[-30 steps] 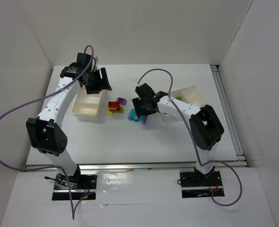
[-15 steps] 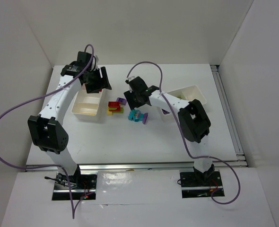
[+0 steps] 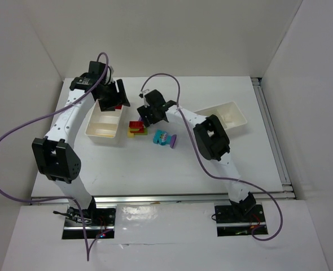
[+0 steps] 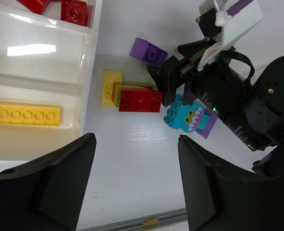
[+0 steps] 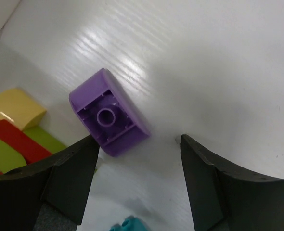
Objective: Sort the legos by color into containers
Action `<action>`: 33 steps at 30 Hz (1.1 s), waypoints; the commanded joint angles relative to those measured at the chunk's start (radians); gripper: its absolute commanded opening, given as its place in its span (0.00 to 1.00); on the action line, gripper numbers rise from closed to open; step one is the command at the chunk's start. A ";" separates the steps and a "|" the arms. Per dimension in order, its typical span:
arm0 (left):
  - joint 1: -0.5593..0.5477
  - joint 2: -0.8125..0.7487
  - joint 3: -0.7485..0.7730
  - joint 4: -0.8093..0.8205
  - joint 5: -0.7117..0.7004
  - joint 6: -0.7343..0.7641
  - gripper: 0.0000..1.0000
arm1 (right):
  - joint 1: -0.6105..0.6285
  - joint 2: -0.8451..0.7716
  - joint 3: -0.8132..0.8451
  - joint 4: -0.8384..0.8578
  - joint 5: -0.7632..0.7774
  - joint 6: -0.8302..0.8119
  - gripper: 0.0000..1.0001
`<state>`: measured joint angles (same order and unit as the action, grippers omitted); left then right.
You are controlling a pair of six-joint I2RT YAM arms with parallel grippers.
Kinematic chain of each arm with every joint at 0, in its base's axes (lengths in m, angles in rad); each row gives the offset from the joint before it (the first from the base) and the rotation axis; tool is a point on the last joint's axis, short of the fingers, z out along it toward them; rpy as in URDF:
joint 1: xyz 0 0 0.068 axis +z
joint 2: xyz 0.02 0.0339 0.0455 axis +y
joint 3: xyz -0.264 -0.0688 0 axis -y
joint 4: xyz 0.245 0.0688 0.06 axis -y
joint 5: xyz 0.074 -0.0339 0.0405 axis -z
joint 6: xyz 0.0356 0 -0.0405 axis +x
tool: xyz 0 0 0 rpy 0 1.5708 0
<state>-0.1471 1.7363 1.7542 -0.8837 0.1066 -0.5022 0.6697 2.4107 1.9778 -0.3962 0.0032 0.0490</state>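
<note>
R gripper (image 5: 139, 187) is wide open w/ nothing in it. A purple brick (image 5: 110, 120) lies upside down on the table (image 5: 219, 57), close to its fingers. Beside it is a little pile: a yellow piece (image 4: 110, 86), a green piece (image 5: 48, 138) & a red brick (image 4: 141, 100). A cyan brick w/ a face (image 4: 185, 114) is near too. L gripper (image 4: 137, 187) is also wide open & empty, over the edge of the L tray (image 3: 99, 134). That tray has red bricks (image 4: 74, 10) in one part & a long yellow brick (image 4: 25, 114) in another. R tray (image 3: 234, 107) sits well apart.
</note>
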 commanded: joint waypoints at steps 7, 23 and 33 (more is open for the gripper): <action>0.014 0.022 0.027 -0.001 0.015 0.010 0.80 | 0.001 0.117 0.162 0.053 0.003 -0.029 0.64; 0.014 -0.007 -0.010 0.038 0.027 0.019 0.83 | -0.044 -0.378 -0.214 0.215 0.113 0.113 0.19; -0.014 0.011 -0.032 0.038 0.068 0.019 0.83 | -0.169 -0.804 -0.641 0.125 0.294 0.267 0.19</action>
<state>-0.1474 1.7599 1.7329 -0.8597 0.1501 -0.4992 0.5220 1.6474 1.4235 -0.2302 0.2153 0.2321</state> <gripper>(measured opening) 0.828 0.441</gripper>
